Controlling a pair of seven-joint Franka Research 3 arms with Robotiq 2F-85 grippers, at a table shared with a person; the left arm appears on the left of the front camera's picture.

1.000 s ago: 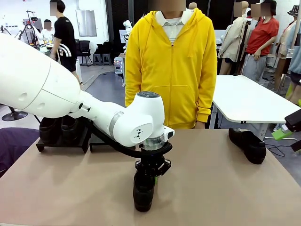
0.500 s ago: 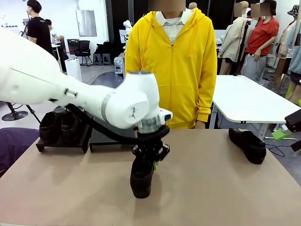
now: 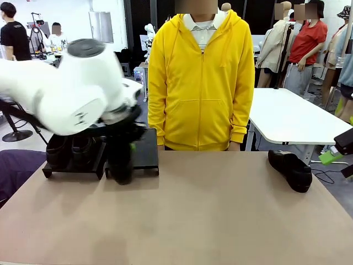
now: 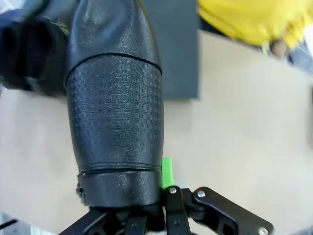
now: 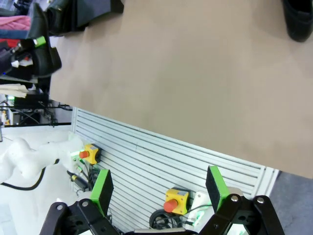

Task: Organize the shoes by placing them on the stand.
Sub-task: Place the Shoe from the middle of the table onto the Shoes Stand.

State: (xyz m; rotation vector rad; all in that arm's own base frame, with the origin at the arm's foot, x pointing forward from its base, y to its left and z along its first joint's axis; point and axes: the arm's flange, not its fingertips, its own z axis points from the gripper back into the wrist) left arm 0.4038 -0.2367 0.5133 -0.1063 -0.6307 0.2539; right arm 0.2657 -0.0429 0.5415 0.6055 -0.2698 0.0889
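My left gripper [image 3: 123,144] is shut on a black glossy shoe [image 3: 120,165], holding it heel-down at the front edge of the low black stand [image 3: 144,157] at the table's far left. In the left wrist view the textured shoe [image 4: 115,122] runs up from the gripper [image 4: 142,183], with a green pad [image 4: 167,172] pressed to its side and the stand [image 4: 176,49] behind. Two more shoes [image 3: 70,149] sit on the stand's left part. Another shoe [image 3: 290,170] lies on the table at far right. My right gripper [image 5: 159,191] stands open beyond the table's edge.
A person in a yellow hoodie [image 3: 201,77] stands at the far side of the table, arms down. The tan table [image 3: 209,215] is bare across its middle and front. A white table [image 3: 292,116] stands behind on the right.
My left arm has carried the shoe from the table's front middle up and back to the left, to the stand. The right arm and the right-hand shoe have not moved.
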